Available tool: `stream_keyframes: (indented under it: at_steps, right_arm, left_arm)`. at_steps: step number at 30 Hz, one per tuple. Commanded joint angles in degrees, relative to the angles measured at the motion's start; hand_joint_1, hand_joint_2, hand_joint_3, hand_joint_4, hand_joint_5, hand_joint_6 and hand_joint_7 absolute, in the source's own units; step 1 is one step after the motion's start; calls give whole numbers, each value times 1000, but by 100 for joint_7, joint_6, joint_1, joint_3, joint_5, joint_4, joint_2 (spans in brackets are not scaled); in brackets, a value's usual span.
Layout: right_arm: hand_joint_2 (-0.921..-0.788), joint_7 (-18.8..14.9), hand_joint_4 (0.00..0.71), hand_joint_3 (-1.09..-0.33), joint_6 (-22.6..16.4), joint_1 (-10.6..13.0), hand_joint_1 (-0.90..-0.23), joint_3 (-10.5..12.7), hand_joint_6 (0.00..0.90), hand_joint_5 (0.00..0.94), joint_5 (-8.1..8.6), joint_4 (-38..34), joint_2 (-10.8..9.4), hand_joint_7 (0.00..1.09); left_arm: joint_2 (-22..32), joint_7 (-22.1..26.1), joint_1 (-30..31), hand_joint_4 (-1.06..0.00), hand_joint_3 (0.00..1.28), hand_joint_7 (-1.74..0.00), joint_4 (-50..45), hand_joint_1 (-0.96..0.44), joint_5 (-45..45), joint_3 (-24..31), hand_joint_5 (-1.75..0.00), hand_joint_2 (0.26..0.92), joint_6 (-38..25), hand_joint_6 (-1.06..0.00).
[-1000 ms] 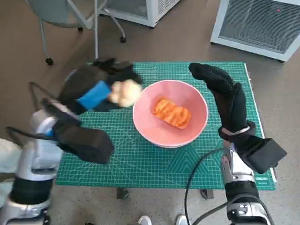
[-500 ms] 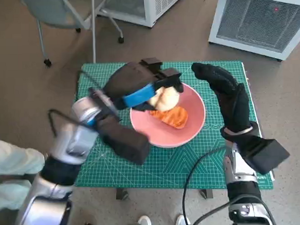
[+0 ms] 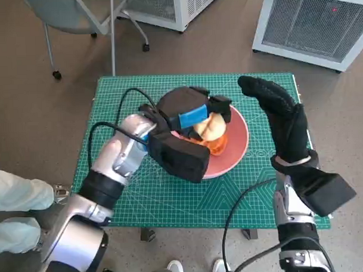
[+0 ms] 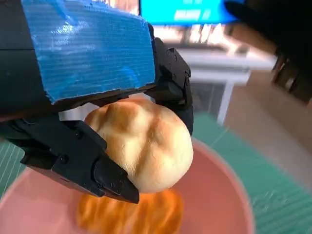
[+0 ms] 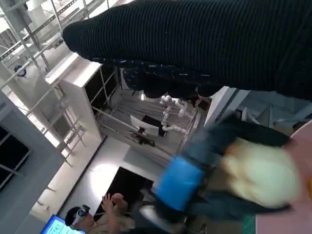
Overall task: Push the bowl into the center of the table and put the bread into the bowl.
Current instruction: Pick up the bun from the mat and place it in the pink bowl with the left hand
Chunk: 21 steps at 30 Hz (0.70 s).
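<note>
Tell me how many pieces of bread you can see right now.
2. A pale roll is held by the left robot hand over the pink bowl; an orange piece lies in the bowl, partly hidden.

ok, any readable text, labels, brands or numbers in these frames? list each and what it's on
None can be read.
Green cutting mat: grid lines and faint marks along the edge, too small to read.
Blue screen in the left wrist view: blurred, no text legible.
Blue tape on the left hand: plain, no print.
Pink bowl and bread: no markings.
</note>
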State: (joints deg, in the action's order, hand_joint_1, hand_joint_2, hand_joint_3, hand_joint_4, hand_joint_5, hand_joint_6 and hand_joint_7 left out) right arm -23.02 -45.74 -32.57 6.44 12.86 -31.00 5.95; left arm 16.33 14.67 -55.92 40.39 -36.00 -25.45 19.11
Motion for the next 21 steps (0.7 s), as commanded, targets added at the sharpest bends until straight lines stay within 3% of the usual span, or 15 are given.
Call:
stream_keyframes:
  at_steps: [1,2,3,5,8,13,21]
  right_arm:
    - [-921,87,124,-776,88,167,-757,-4,-1,0,-79,71,24,383]
    - [-921,104,123,-776,85,172,-757,-5,-1,0,-92,82,27,383]
    - [-921,117,123,-776,84,175,-756,-6,-1,0,-102,91,29,383]
    - [-921,144,122,-778,84,179,-753,-8,-1,0,-119,103,30,382]
    - [-921,171,122,-778,80,177,-750,-7,-1,0,-136,101,28,381]
    - [-921,198,123,-778,74,153,-746,-7,-1,1,-154,77,26,382]
    - [-921,204,124,-777,67,90,-741,5,-1,1,-159,7,32,384]
  left_arm:
    - [0,186,-111,-690,105,-1172,91,1,102,2,-1234,921,-15,-550]
    - [-3,332,-85,-674,120,-1188,37,1,127,9,-1253,921,-161,-531]
    - [-6,437,-66,-583,134,-1095,-4,6,143,16,-1142,902,-267,-477]
    - [-8,698,-25,-442,106,-620,-172,10,140,9,-587,861,-581,-444]
    - [8,947,50,-331,62,-265,-481,-44,53,-38,-195,828,-954,-404]
    - [118,1113,212,-239,33,-94,-941,-153,39,-36,-33,805,-1145,-363]
    - [205,1360,318,-98,16,-18,-1269,-215,218,93,-1,796,-1396,-301]
